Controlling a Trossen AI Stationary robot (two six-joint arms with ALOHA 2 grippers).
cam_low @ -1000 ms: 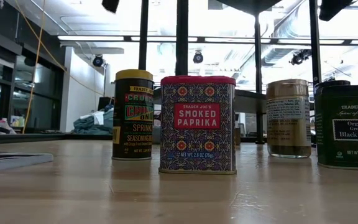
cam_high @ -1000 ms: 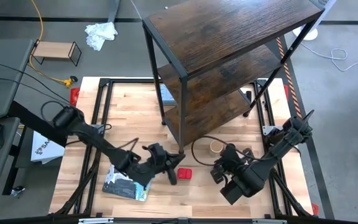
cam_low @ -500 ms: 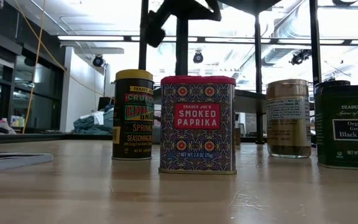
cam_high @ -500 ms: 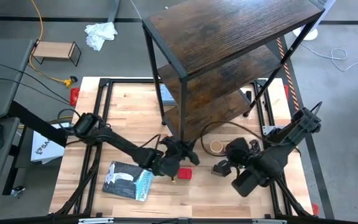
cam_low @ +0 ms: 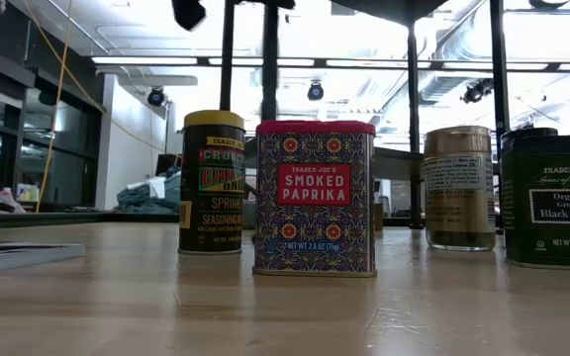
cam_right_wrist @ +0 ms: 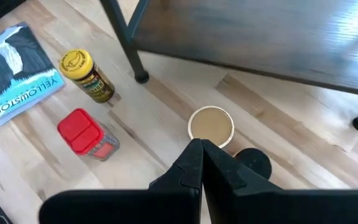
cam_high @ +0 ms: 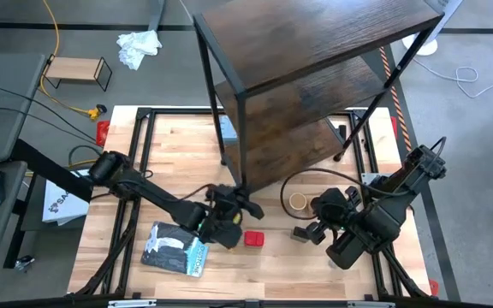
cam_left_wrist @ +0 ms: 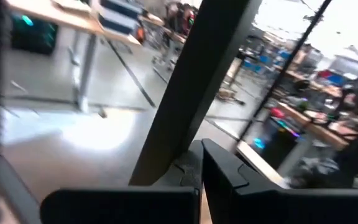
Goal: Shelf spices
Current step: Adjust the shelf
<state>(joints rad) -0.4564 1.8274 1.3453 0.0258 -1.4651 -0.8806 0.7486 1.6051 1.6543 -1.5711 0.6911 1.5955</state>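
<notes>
The left jaws [cam_high: 245, 208] were pressed together with nothing between them, raised above the desk [cam_high: 178, 145] by the front leg of the shelf [cam_high: 315, 51]; in the left wrist view the closed fingers [cam_left_wrist: 229, 171] sat close against a black post of the frame. The right jaws [cam_high: 318, 207] were also closed on nothing, hanging near the desk's 5 o'clock part; in the right wrist view their fingers [cam_right_wrist: 197, 165] met tip to tip just over the tan-lidded jar [cam_right_wrist: 211, 126]. That jar stood upright just beside the black tin [cam_right_wrist: 253, 162], both near the shelf's front edge. The red tin [cam_high: 254, 239] stood at about 6 o'clock on the desk, between the two arms, and the yellow-lidded jar [cam_right_wrist: 86, 74] stood near it, close to the shelf leg. In the low view the yellow-lidded jar, the red paprika tin [cam_low: 315, 198], the tan jar [cam_low: 460, 186] and the black pepper tin [cam_low: 552, 198] stood upright in a loose row, none touching. The shelf spanned the desk's 12 to 3 o'clock part, its boards bare where they showed. A flat packet [cam_high: 175, 250] lay at 7 o'clock. A fifth, brown jar could not be made out.
</notes>
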